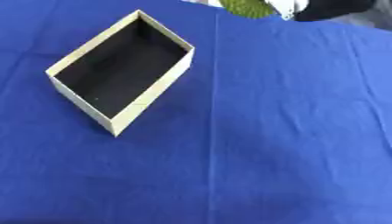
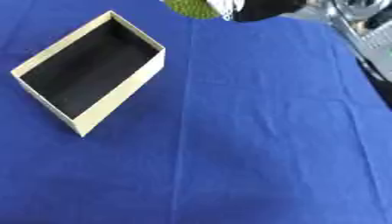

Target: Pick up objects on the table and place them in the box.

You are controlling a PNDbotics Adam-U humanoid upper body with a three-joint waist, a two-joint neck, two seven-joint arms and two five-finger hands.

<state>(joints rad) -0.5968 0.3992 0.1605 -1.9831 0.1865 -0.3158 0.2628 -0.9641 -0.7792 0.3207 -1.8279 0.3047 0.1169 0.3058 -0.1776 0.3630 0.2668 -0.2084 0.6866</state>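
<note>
One of the robot's hands shows in both eye views, partly cut off at the top edge, holding something green. Its arm comes in from the top right.

What else shows: the box (image 1: 122, 70), a pale cardboard-coloured open-top rectangle with a dark inside, sitting on the bench (image 1: 291, 131) in the upper left part of the view. It's turned at an angle, so one corner points toward the robot and the opposite one toward the far edge. The inside looks plain dark, and I can't make out anything lying in it apart from maybe a tiny pale speck on the floor of it.

The bench is covered in a blue cloth (image 2: 268, 153) with a faint crease line running from the far edge down toward the near edge, passing just right of the box. The cloth around the box is just lightly wrinkled blue fabric.

At the far edge, top middle, there's a green rounded thing (image 2: 191, 6) partly cut off by the frame, with something white and something black (image 2: 264, 8) just beside it on the right. Can't tell what the green thing is; the white and black are the hand and arm holding it. In the right eye view some of the arm's grey metal shows over the bench's right side in the top corner.
</note>
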